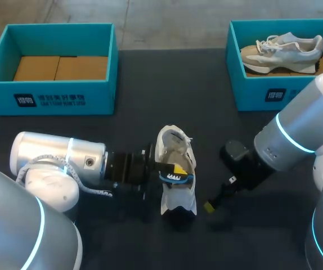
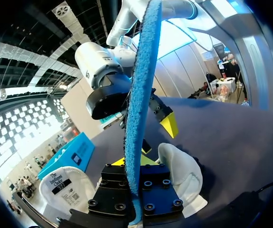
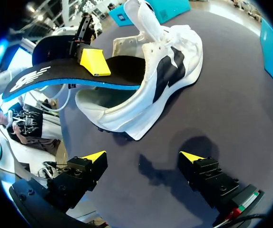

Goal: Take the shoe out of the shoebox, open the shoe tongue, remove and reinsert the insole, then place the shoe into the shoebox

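A white shoe with black side marks rests on the dark table between my two arms. My left gripper is shut on its insole, which is black on top with a blue edge. The insole's front end lies inside the shoe's opening and its heel end sticks out. In the left wrist view the insole stands edge-on between the left gripper's yellow tips. My right gripper hangs open just right of the shoe, low over the table, holding nothing.
A teal shoebox at the back left holds only brown cardboard. Another teal shoebox at the back right holds a second grey-white shoe. The dark table lies bare between the boxes.
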You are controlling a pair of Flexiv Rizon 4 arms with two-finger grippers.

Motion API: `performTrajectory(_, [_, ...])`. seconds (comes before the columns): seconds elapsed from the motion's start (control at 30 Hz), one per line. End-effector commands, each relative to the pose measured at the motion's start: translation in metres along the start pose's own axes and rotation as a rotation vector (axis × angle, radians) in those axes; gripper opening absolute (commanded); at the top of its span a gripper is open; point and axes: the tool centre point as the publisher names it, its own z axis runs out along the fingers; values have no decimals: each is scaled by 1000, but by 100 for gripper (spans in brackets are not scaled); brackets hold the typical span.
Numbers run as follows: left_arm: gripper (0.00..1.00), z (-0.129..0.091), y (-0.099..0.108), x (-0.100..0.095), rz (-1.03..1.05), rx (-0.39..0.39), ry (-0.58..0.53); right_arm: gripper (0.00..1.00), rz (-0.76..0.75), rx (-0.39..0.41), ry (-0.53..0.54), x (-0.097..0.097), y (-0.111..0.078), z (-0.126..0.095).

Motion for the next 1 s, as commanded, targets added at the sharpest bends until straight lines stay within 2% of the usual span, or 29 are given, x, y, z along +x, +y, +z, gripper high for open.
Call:
performTrajectory(0.03, [0,0,6,2,4,5,-4,100,0,-1,-3,1,-1,0])
performTrajectory(0.77, [0,6,23,0,69,-31,-10,100,0,-1,-3,1,-1,0])
performTrajectory(1.0, [0,7,20,1,81,-23,-10,100,0,-1,-3,1,-1,0])
